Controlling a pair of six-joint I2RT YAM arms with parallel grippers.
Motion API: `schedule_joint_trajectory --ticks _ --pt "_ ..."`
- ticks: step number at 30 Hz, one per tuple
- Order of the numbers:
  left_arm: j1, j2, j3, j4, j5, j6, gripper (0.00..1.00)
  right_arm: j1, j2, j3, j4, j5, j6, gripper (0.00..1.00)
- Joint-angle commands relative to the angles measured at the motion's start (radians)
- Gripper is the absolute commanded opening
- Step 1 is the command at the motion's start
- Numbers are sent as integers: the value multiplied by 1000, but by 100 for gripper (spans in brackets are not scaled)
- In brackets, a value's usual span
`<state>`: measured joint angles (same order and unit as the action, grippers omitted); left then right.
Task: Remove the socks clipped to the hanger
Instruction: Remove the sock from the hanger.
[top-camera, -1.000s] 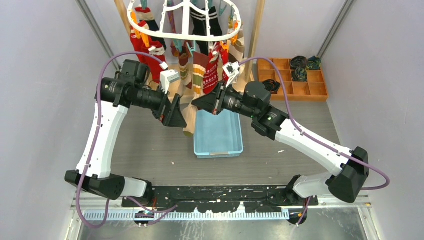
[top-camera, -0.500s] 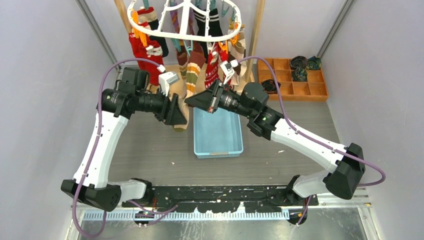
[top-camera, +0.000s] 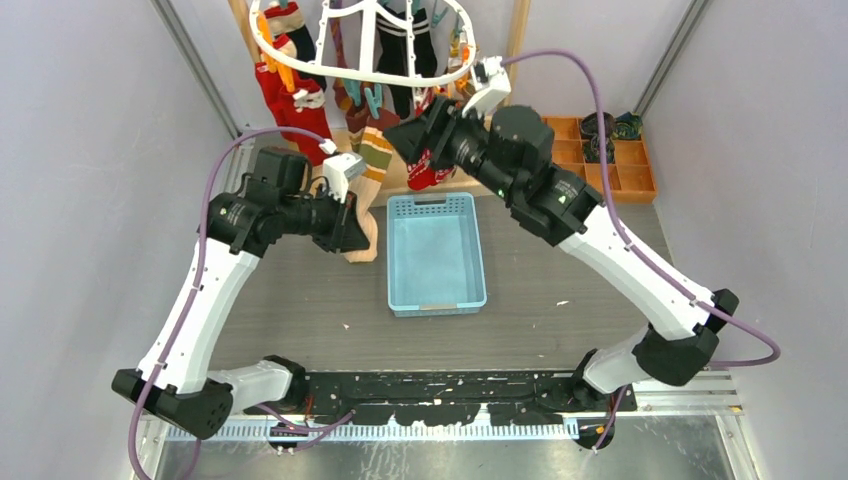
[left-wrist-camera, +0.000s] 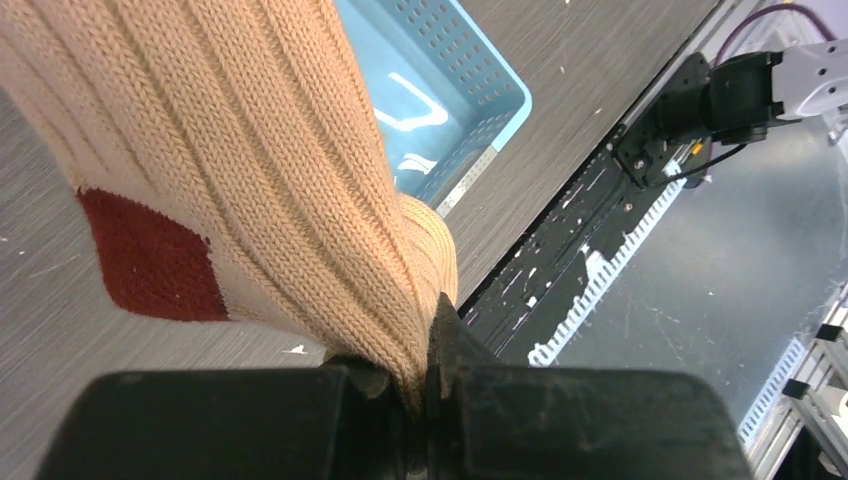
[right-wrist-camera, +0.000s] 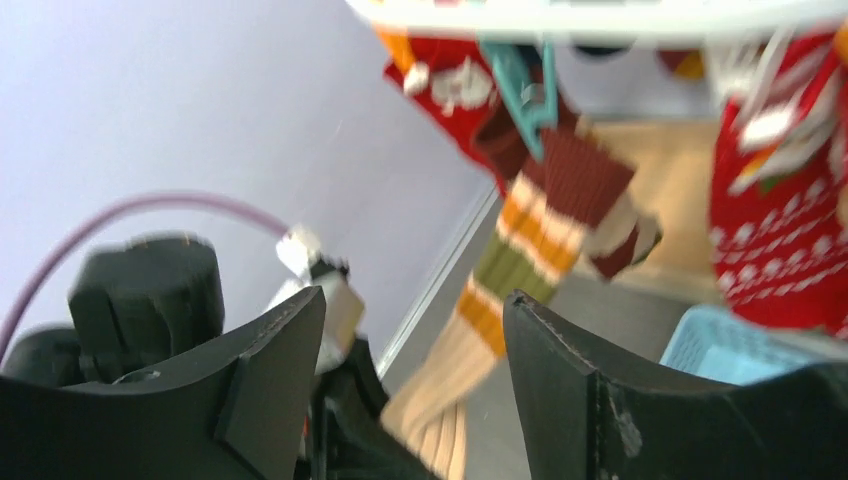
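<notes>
Left gripper: the black left gripper (left-wrist-camera: 420, 365), just off the left side of the light blue perforated plastic basket (top-camera: 436, 203), is clamped on the toe end of a long ribbed beige sock with a dark red patch (left-wrist-camera: 250, 150).

Sock: the beige sock rises from beside the basket's left wall, through olive, white and orange stripes, to a maroon cuff that appears caught in a teal plastic clip (right-wrist-camera: 527, 95).

Hanger: the white plastic oval hanger (right-wrist-camera: 600, 14) hangs above and beyond the basket's far end, loaded with socks.

Right gripper: the black right gripper (right-wrist-camera: 412, 310), raised over the basket's far rim, has its fingers spread wide and holds nothing. It faces the clip and cuff.

Red socks: red fabric socks with white patterns (right-wrist-camera: 790, 230) hang clipped beyond the basket's far right corner.

Tray: an orange compartment tray (top-camera: 600, 160) sits well right of the basket's far end, with dark rolled items in it.

Risks: a pull against the clip could swing the whole hanger, and the clip may then drift from between the spread fingers. A narrow pinch at the toe may slip on loose knit. If freed abruptly, the sock could drop on the table left of the basket, not in it.
</notes>
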<state>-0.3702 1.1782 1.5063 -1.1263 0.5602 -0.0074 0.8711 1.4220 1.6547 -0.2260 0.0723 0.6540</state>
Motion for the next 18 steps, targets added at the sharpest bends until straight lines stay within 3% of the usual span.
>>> schedule_joint_trajectory --ticks 1,9,18 --pt "-42 -31 7 23 -92 -8 0 3 115 251 -232 159 -212 72" --pt "-49 -65 28 -2 -77 2 0 0 325 569 -356 127 -325 72" --pt "-49 -85 35 -23 -40 3 0 -22 437 693 -354 138 -359 72"
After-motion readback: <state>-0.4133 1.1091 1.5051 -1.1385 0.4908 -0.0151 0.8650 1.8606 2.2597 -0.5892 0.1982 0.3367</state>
